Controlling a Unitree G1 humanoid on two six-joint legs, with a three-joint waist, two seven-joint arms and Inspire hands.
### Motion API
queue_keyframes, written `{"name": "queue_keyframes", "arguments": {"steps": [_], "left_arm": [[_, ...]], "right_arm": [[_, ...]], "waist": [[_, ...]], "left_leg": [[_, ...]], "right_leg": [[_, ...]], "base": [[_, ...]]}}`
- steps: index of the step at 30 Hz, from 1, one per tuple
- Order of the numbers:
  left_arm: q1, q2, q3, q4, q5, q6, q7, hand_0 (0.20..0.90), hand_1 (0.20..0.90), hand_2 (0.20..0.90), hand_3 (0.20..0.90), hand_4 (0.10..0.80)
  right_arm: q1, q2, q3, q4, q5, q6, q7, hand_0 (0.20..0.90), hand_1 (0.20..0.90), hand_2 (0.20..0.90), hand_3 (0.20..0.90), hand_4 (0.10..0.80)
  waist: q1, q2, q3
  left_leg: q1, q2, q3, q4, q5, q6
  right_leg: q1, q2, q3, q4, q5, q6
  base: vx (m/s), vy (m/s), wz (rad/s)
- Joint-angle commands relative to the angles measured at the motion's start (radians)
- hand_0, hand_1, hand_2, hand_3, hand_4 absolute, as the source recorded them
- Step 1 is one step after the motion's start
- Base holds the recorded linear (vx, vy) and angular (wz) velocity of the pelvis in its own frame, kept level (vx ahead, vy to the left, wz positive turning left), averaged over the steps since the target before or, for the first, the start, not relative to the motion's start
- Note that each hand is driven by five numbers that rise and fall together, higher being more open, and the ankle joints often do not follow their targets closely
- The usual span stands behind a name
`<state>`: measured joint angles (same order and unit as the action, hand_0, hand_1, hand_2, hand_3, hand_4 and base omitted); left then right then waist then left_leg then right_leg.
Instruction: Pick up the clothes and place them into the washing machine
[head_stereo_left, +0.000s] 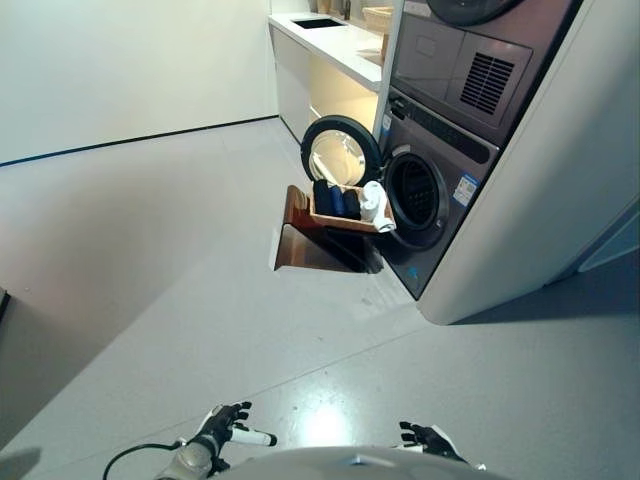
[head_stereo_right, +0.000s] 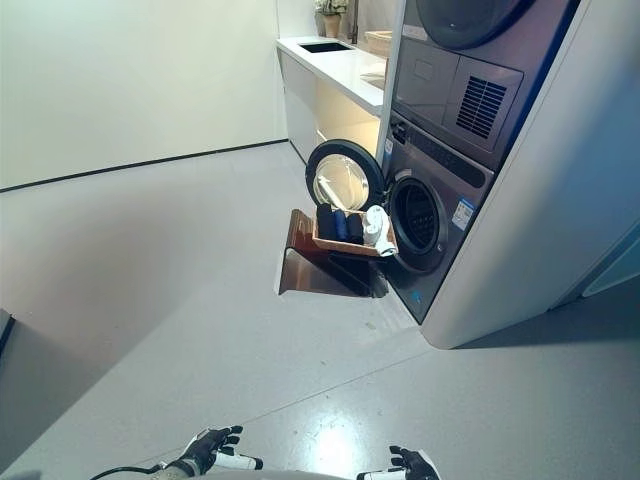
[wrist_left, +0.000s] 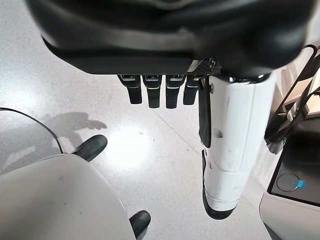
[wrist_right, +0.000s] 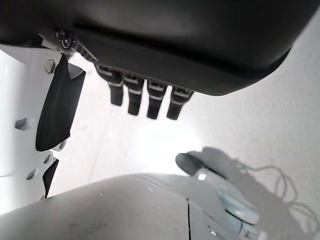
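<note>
Left eye view, left hand (head_stereo_left: 222, 424) low, right hand (head_stereo_left: 428, 439) low, fingers straight

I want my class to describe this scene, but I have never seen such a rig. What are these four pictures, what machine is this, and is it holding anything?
This is a walking humanoid robot with two arms. The two wide pictures come from a camera pair on its head, looking down and ahead. The two close pictures come from cameras on its wrists, each looking along its own hand.

The left hand and right hand hang low near the robot's body. Both have relaxed, open fingers and hold nothing.

Ahead stands a grey washing machine with its round door swung open. In front of the opening, a wooden basket sits on a brown stand. It holds dark clothes and a white garment. The robot stands some way off across the floor.
</note>
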<state>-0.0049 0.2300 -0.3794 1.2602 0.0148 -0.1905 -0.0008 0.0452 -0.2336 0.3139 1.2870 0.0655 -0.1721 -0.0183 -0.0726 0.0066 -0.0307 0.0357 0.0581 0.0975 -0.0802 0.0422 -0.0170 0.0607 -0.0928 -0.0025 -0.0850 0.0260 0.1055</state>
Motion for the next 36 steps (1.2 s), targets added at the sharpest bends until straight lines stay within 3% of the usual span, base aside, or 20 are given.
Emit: {"name": "queue_keyframes", "arguments": {"steps": [1,36], "left_arm": [[-0.105,0.002,0.015,0.045,0.003,-0.032,0.001,0.900,0.900,0.900,0.900,0.800],[-0.107,-0.005,0.011,0.050,-0.011,-0.025,0.006,0.900,0.900,0.900,0.900,0.800]], "right_arm": [[-0.077,-0.011,0.007,0.020,-0.002,-0.019,0.007,0.900,0.900,0.900,0.900,0.800],[-0.083,-0.015,-0.002,0.030,0.007,-0.013,0.000,0.900,0.900,0.900,0.900,0.800]], "waist": [[-0.003,-0.030,0.012],[-0.008,-0.030,0.025]], "left_leg": [[0.045,-0.098,0.005,-0.007,-0.115,0.022],[0.039,-0.102,0.008,-0.005,-0.116,0.031]], "right_leg": [[-0.072,0.049,-0.011,-0.002,0.051,-0.021],[-0.090,0.050,-0.005,0.011,0.052,-0.019]], "base": [[0.000,0.000,0.00],[0.000,0.000,0.00]]}}
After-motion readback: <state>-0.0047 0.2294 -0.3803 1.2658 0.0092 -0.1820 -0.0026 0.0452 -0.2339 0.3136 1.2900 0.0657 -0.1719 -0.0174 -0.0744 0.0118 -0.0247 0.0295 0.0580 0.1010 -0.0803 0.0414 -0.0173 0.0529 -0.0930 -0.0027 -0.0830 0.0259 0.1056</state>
